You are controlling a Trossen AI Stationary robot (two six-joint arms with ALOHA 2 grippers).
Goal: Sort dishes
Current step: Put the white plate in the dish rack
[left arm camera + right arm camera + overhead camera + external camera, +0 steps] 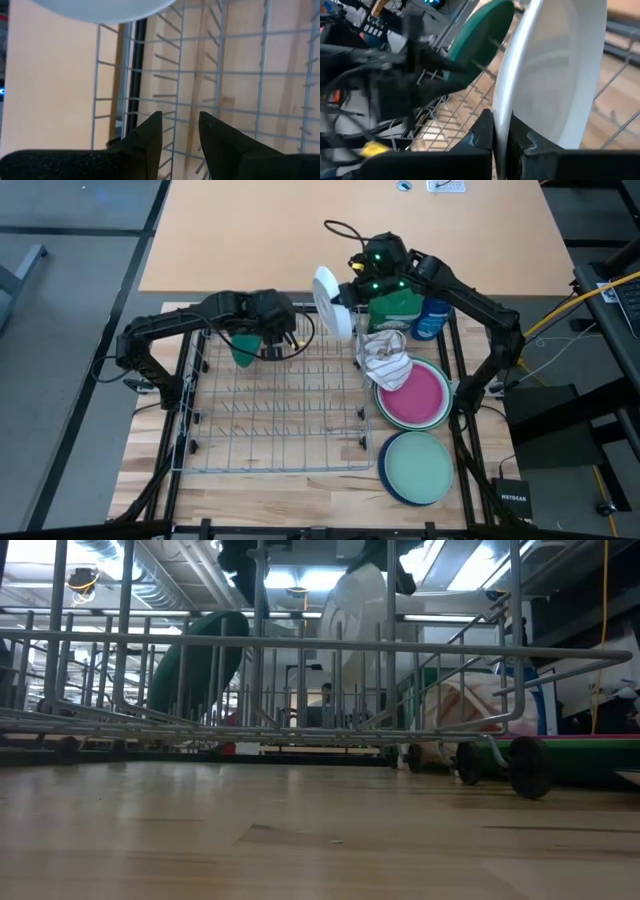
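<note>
One dark green round plate (245, 347) stands racked by my empty, parted left gripper (181, 131); my right gripper (502, 131) pinches the white round plate (332, 302); stacked plates (412, 395), perhaps four, wait.

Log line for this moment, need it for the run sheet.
right gripper: shut on white plate, held on edge above rack | left gripper: open, empty, over rack | dark green plate: standing in rack

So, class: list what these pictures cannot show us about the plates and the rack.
- High view: the cloth hides part of the pink plate; plates beneath it are indistinguishable.
- Left wrist view: the white plate is cut off by the picture's edge.
- Low view: rack wires screen the green plate.
</note>
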